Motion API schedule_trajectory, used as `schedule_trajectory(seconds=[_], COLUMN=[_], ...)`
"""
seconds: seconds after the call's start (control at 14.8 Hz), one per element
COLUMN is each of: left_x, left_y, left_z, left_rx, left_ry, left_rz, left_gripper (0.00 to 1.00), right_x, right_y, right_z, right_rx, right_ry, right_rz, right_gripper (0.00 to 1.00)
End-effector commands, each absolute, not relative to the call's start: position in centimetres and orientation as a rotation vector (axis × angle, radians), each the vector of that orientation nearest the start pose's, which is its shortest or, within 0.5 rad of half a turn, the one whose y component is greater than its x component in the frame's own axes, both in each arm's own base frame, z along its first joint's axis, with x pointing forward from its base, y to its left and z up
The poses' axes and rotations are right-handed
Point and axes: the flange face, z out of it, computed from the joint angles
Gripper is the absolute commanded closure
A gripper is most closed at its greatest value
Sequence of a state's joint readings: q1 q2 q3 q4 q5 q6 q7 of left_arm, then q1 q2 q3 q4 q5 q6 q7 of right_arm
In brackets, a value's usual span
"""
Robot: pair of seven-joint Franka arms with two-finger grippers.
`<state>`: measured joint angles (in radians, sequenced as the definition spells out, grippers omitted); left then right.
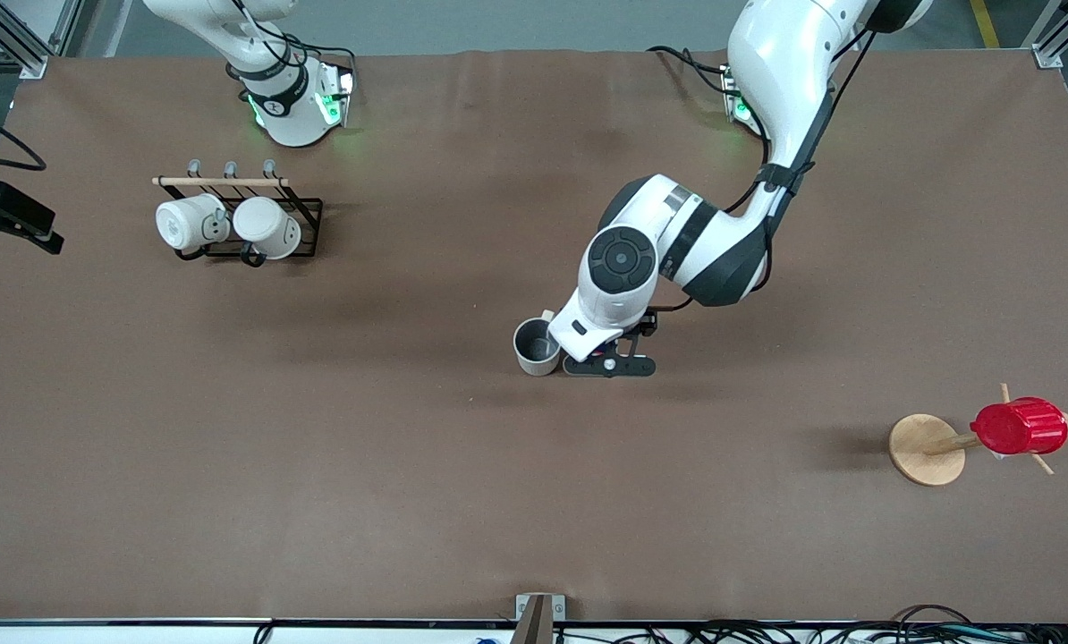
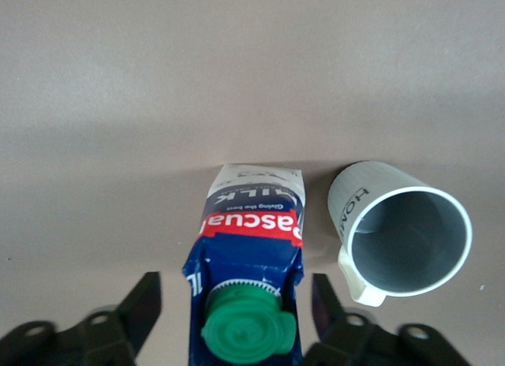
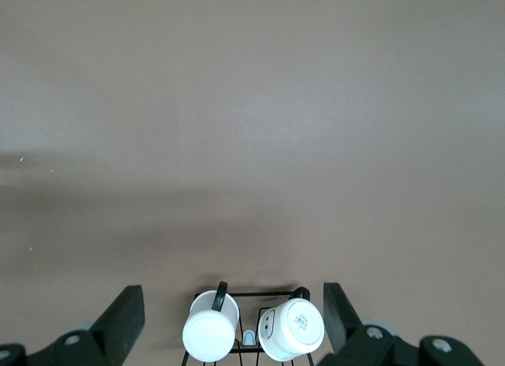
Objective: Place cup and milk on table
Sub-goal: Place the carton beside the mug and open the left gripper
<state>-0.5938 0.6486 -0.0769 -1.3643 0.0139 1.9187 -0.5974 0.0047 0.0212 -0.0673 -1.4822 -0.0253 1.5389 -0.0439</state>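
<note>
The cup [image 1: 536, 347] stands upright on the brown table [image 1: 319, 465], near its middle, cream with a grey inside. In the left wrist view the cup [image 2: 406, 228] shows dark lettering and stands right beside the milk [image 2: 251, 255], a blue-and-white carton with a red label and green cap, upright on the table. My left gripper [image 2: 235, 293] is open; its fingers [image 2: 146, 296] flank the carton with a gap on each side. In the front view the left gripper [image 1: 610, 362] hides the milk. My right gripper [image 3: 233, 307] is open and empty, high over the mug rack, at the left edge of the front view.
A black wire rack [image 1: 306, 210] with two white mugs [image 1: 230, 224] stands near the right arm's base. A wooden mug tree [image 1: 926, 449] holding a red ribbed cup [image 1: 1019, 426] stands toward the left arm's end, nearer the front camera.
</note>
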Motion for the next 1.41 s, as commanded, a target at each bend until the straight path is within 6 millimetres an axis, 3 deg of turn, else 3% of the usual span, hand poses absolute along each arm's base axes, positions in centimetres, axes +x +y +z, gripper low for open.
schedule_trajectory(seconds=[0.0, 0.47, 0.81, 0.94, 1.08, 1.35], left_x=[57.5, 61.0, 60.8, 59.9, 58.8, 58.1], left_y=[-42.5, -33.7, -26.1, -23.9, -22.0, -18.9], left_z=[36.6, 44.8, 49.7, 50.9, 51.6, 52.3], left_rx=[-3.110, -3.156, -3.174, -3.171, -3.164, -3.157], left_ry=[0.072, -0.115, -0.142, -0.141, -0.114, -0.013], left_rz=[0.078, -0.043, -0.100, -0.110, -0.112, -0.119], left_gripper=[0.01, 0.00, 0.00, 0.00, 0.00, 0.00], right_x=[55.2, 55.2, 55.2, 55.1, 55.1, 55.0], right_y=[-3.6, -2.3, -2.4, -2.3, -2.2, -2.1], right_z=[65.2, 65.1, 65.1, 65.0, 65.1, 65.1], right_rx=[-3.145, -3.144, -3.146, -3.145, -3.142, -3.142], right_ry=[0.017, -0.017, -0.017, -0.002, 0.128, 0.126], right_rz=[-0.053, -0.050, -0.043, -0.026, -0.029, -0.027], right_gripper=[0.00, 0.00, 0.00, 0.00, 0.00, 0.00])
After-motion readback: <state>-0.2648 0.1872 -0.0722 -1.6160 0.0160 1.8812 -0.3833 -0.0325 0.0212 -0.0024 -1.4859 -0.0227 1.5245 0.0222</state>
